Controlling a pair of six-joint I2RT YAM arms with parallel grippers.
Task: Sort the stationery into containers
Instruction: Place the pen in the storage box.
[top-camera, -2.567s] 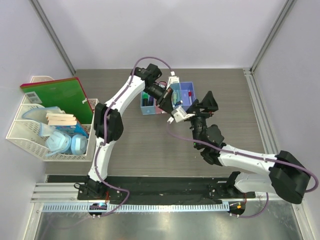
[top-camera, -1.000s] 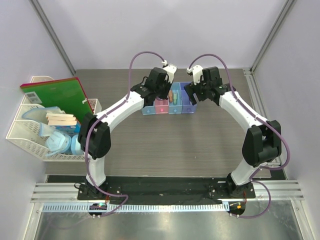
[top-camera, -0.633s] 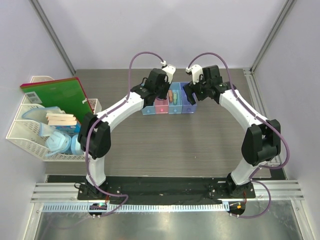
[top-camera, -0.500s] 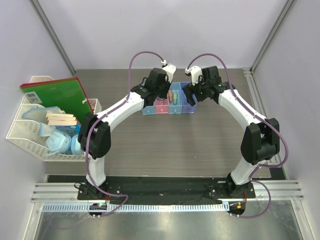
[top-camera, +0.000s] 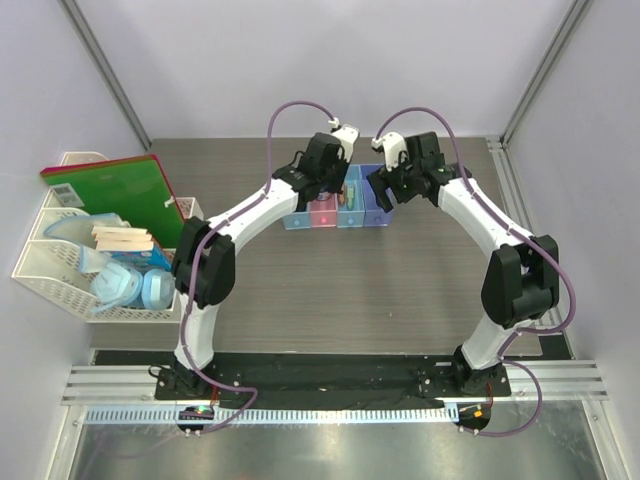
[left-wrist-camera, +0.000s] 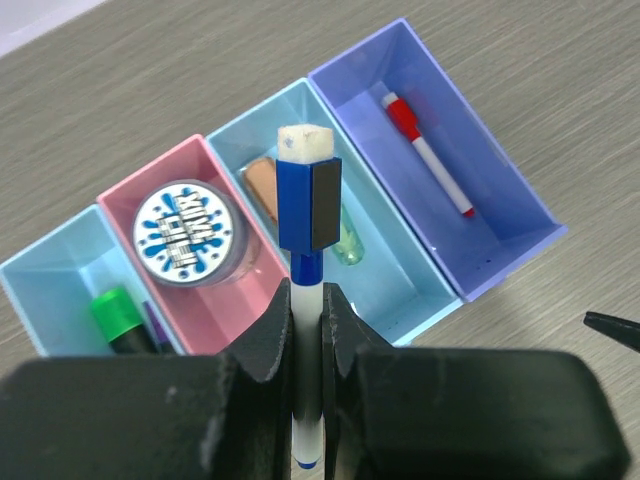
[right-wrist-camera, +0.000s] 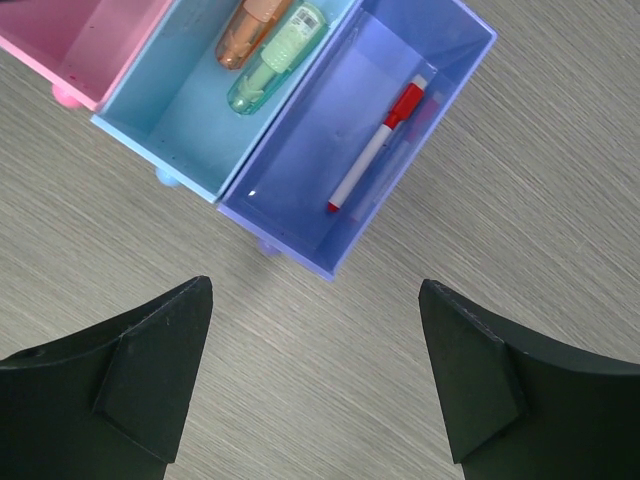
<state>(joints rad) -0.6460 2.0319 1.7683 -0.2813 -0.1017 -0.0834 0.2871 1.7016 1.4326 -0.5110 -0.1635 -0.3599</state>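
Left gripper (left-wrist-camera: 308, 300) clamps the white barrel of the blue-capped marker (left-wrist-camera: 308, 200) over the row of bins (left-wrist-camera: 255, 108), far middle of the table; it looks light, stiff and slick, best pinched mid-barrel, while the right gripper (right-wrist-camera: 320, 360) gapes empty beside the purple-blue bin (right-wrist-camera: 300, 200).

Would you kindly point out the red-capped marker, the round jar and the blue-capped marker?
Red-capped marker (right-wrist-camera: 372, 157): right wrist view, on its white barrel.
Round jar (left-wrist-camera: 187, 231): left wrist view, on its printed lid.
Blue-capped marker (left-wrist-camera: 298, 205): left wrist view, on its blue cap.
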